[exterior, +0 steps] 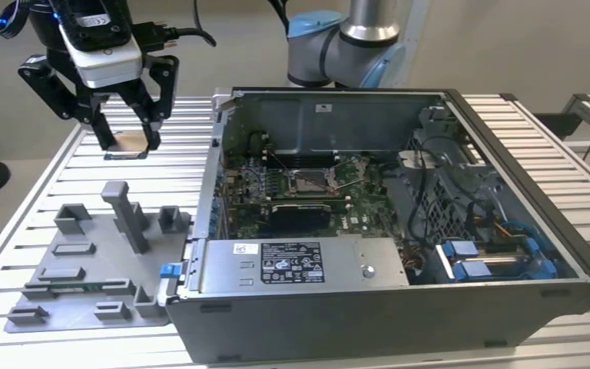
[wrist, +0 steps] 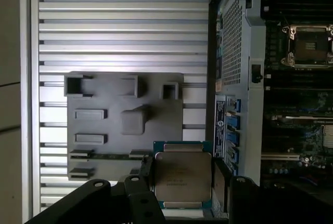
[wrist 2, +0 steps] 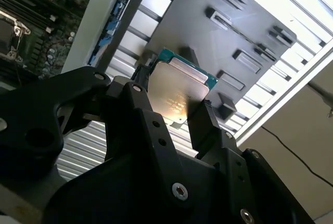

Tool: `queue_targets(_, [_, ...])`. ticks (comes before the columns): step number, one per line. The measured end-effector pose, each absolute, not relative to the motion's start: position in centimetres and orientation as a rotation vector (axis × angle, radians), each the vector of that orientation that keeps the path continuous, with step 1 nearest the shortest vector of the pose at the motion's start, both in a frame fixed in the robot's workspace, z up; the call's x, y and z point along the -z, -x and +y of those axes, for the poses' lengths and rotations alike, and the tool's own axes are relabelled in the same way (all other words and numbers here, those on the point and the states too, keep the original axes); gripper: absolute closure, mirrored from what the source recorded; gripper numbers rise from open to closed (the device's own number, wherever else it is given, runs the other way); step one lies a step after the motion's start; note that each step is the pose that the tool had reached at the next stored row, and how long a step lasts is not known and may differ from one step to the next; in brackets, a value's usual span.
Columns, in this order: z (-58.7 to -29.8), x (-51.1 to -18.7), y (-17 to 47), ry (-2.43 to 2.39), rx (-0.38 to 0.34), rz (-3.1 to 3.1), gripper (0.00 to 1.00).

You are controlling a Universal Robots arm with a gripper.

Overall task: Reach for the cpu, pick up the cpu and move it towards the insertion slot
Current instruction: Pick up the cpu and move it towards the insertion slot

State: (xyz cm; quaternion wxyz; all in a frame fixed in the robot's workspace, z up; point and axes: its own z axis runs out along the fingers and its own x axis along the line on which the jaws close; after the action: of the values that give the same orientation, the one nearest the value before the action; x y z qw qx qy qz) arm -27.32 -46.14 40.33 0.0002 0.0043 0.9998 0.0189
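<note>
In the second wrist view, the black pincer (wrist 2: 174,98) is sitting closest to the lens, its two fingers (wrist 2: 205,125) closing on opposite edges of the cpu (wrist 2: 179,86). The chip is showing its silvery top and a teal rim. Beyond it, the grey fixture plate (wrist 2: 234,31) is lying on the slatted metal surface (wrist 2: 156,5), and part of the green motherboard (wrist 2: 31,11) is showing at one corner.

In the first wrist view, the pincer (wrist: 182,182) is again gripping the cpu (wrist: 182,169), with the chip overlapping the edge of the fixture plate (wrist: 125,115). The insertion slot (wrist: 307,44) is lying well apart from it, inside the open computer case (wrist: 234,37), its metal frame surrounding a dark centre.

In the exterior view, the computer case (exterior: 377,307) is standing nearest, with the fixture plate (exterior: 80,277) just beside it on the exterior view's left. Farther back, the pincer (exterior: 131,147) is hanging over the surface (exterior: 59,173), clamping the cpu (exterior: 128,153) flat between its fingertips. The insertion slot (exterior: 310,181) is sitting in the motherboard, to the exterior view's right of the chip.
</note>
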Motion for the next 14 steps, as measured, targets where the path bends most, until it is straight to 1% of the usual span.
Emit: queue_targets(14, [-46.1,-40.3,25.6,-0.014,-0.059,3.141,1.0])
